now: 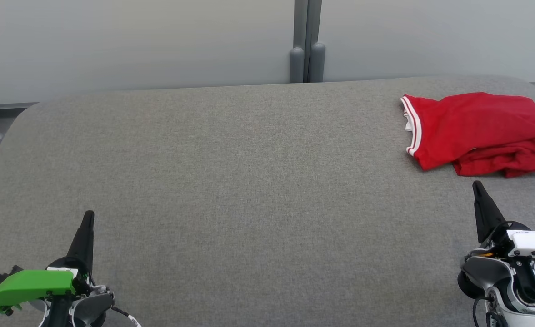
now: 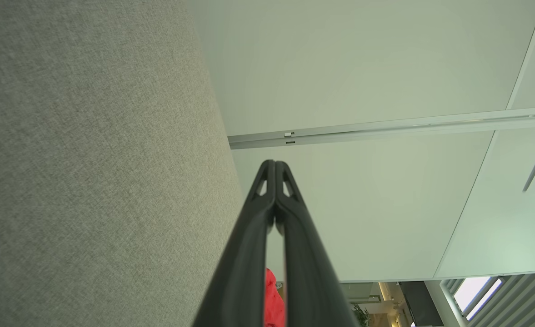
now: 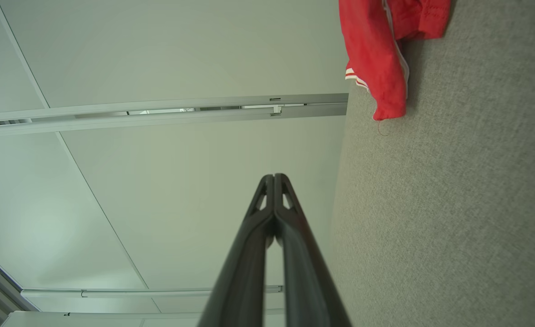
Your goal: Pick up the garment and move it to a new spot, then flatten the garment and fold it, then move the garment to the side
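Right gripper [image 1: 479,187]: fingers pressed together, holding nothing, its tip near the garment [image 1: 476,129] but not touching it. Left gripper [image 1: 87,217]: also closed and empty, well apart from the garment. The red garment lies bunched near the far right corner of the grey padded surface [image 1: 249,181].

Risk: a grab from one side could catch only the top layer, or drag the cloth off that corner.

Both arms sit low, fingers pointing away from the robot.

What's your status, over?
Shut and empty: left claw, right claw. Roughly folded red shirt, far right of grey table. Nothing between it and right claw.
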Robot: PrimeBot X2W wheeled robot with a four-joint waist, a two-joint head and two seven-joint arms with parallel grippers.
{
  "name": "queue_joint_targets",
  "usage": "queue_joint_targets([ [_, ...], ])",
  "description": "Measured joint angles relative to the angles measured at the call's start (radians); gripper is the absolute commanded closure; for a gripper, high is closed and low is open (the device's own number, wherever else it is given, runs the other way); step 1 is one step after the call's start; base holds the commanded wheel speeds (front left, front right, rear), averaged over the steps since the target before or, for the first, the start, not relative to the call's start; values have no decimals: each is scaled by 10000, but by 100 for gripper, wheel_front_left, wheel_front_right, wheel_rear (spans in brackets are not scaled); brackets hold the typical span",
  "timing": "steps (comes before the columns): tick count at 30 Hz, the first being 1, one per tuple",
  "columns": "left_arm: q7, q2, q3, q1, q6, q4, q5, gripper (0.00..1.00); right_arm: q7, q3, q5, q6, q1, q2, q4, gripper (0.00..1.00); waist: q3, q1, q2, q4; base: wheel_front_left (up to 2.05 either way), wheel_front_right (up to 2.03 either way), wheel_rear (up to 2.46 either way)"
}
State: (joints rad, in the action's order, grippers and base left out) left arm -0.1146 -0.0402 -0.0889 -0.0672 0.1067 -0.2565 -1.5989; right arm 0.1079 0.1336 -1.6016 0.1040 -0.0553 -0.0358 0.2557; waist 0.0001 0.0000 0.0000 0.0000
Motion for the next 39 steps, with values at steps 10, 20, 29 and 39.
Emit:
queue_joint_targets([
  [10, 0, 0, 0, 0, 0, 0, 0, 100, 0, 0, 0, 0, -1, 0, 2, 100, 0, 0, 0, 0, 0, 0, 0],
  [20, 0, 0, 0, 0, 0, 0, 0, 100, 0, 0, 0, 0, -1, 0, 2, 100, 0, 0, 0, 0, 0, 0, 0],
  [29, 0, 2, 0, 0, 0, 2, 0, 100, 0, 0, 0, 0, -2, 0, 2, 100, 0, 0, 0, 0, 0, 0, 0],
  [39, 0, 2, 0, 0, 0, 2, 0, 100, 0, 0, 0, 0, -3, 0, 4, 100, 0, 0, 0, 0, 0, 0, 0],
])
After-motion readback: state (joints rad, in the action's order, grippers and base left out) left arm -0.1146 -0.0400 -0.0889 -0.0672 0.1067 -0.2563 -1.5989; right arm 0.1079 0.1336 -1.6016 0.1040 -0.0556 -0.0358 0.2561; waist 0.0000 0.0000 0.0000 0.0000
